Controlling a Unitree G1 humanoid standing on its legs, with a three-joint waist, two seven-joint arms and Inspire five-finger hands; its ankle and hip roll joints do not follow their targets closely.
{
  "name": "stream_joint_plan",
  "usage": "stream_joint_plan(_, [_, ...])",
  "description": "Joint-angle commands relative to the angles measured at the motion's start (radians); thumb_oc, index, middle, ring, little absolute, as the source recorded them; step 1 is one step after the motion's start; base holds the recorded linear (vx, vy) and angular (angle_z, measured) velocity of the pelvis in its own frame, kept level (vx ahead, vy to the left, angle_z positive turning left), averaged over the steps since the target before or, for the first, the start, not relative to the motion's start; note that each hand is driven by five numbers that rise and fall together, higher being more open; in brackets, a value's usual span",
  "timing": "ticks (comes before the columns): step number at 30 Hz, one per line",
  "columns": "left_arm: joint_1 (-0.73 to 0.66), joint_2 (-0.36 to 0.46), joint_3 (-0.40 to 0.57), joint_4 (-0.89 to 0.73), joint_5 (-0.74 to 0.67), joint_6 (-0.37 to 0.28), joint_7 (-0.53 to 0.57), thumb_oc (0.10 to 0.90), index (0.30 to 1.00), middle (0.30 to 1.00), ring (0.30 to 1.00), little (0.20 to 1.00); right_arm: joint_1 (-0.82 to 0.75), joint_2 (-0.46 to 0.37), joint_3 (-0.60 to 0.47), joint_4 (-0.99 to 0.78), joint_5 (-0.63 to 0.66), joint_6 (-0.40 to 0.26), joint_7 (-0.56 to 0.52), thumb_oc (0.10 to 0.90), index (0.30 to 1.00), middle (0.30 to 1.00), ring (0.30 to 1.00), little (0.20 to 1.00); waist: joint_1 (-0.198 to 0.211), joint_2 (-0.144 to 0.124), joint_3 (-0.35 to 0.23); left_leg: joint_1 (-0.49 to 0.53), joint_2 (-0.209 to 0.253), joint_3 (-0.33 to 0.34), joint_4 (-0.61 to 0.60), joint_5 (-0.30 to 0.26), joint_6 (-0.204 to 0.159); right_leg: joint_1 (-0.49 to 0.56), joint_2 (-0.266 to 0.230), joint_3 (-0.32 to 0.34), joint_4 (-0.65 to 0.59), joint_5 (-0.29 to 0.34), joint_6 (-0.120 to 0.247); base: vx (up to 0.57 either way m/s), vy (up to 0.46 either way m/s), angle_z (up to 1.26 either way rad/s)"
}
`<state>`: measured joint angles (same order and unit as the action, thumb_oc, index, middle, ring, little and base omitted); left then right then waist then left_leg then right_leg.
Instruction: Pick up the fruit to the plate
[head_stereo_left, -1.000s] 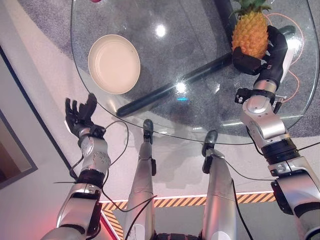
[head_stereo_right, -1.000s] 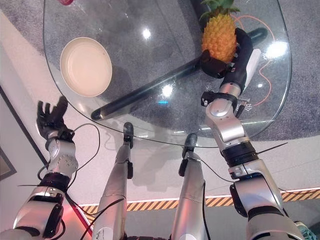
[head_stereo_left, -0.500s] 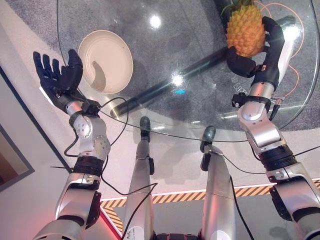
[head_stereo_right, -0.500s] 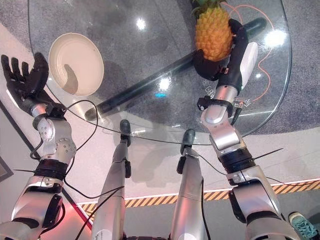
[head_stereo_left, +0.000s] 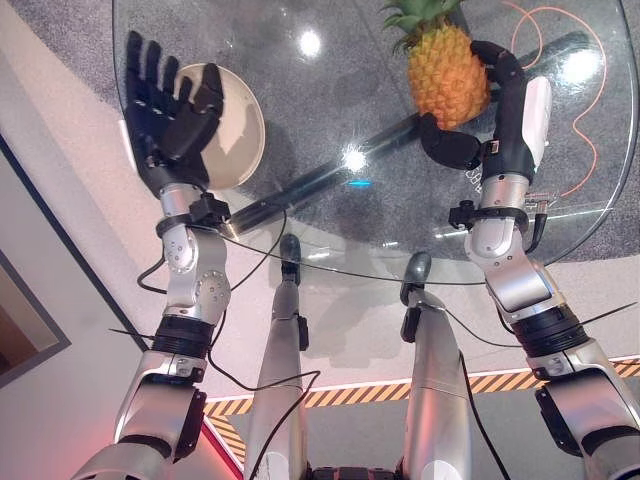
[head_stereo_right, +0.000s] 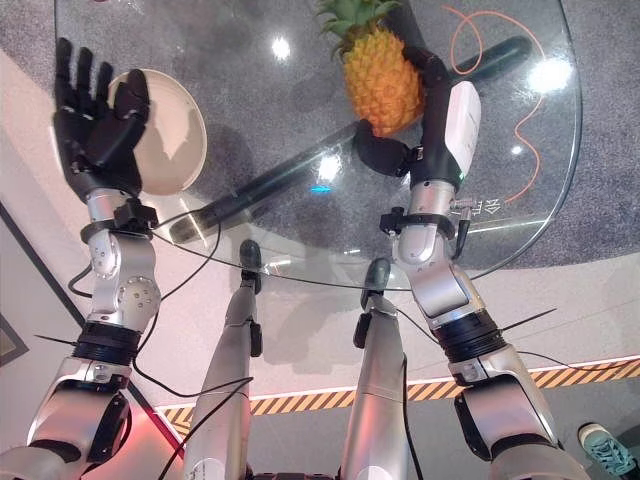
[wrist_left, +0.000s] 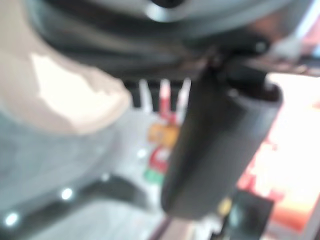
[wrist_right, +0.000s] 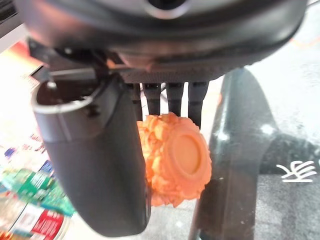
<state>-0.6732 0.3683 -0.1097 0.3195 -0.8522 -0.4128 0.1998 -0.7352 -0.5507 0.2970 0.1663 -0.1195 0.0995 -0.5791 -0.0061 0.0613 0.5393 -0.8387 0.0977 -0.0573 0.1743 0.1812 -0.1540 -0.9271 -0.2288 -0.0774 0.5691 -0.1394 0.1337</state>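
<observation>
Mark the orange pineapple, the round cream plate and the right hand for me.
orange pineapple (head_stereo_left: 448, 75), left eye view, middle of its body
round cream plate (head_stereo_left: 240, 140), left eye view, bare right rim
right hand (head_stereo_left: 470, 130), left eye view, palm under the fruit

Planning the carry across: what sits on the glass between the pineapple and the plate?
Nothing on the glass table between the pineapple, held in the right hand, and the plate; left eye view shows bare glass.

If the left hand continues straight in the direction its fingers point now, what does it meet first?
Probably nothing close. The open left hand is raised in front of the plate, its fingers pointing over the glass table toward the far edge. Depth is unclear.
</observation>
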Motion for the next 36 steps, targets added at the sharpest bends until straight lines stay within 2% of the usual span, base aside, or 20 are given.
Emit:
stream_joint_plan(1, [-0.081,0.044,0.022,-0.085,-0.026,-0.031,-0.069,0.800,0.900,0.900,0.900,0.900,-0.104,-0.031,-0.027,-0.183,-0.076,-0.121,-0.012,0.100,0.300,0.300,0.300,0.200,-0.014,-0.047,-0.019,0.046,-0.062,0.074,0.061,-0.111,0.061,0.128,0.095,-0.041,-0.293,0.187,-0.002,0.00,0.000,0.00])
stream_joint_plan(6, [-0.091,0.036,-0.004,-0.101,-0.048,-0.009,-0.091,0.800,0.900,0.900,0.900,0.900,-0.115,-0.033,-0.015,-0.209,-0.084,-0.116,0.005,0.100,0.300,0.300,0.300,0.200,-0.017,-0.049,-0.019,0.040,-0.064,0.075,0.059,-0.101,0.064,0.124,0.095,-0.041,-0.300,0.199,-0.002,0.00,0.000,0.00])
stream_joint_plan(15, [-0.097,0.030,-0.052,-0.129,-0.174,0.097,-0.170,0.800,0.900,0.900,0.900,0.900,-0.138,-0.050,0.018,-0.268,-0.098,-0.112,0.034,0.100,0.300,0.300,0.300,0.200,-0.013,-0.051,-0.019,0.050,-0.066,0.074,0.072,-0.112,0.064,0.138,0.079,-0.054,-0.304,0.198,0.008,0.00,-0.004,0.00])
stream_joint_plan(36, [-0.092,0.027,-0.096,-0.236,-0.292,0.142,-0.261,0.800,0.900,0.900,0.900,0.900,-0.176,-0.075,0.079,-0.368,-0.089,-0.088,0.104,0.100,0.300,0.300,0.300,0.200,-0.009,-0.050,-0.019,0.045,-0.067,0.075,0.072,-0.109,0.067,0.138,0.070,-0.063,-0.311,0.204,0.011,0.00,0.000,0.00])
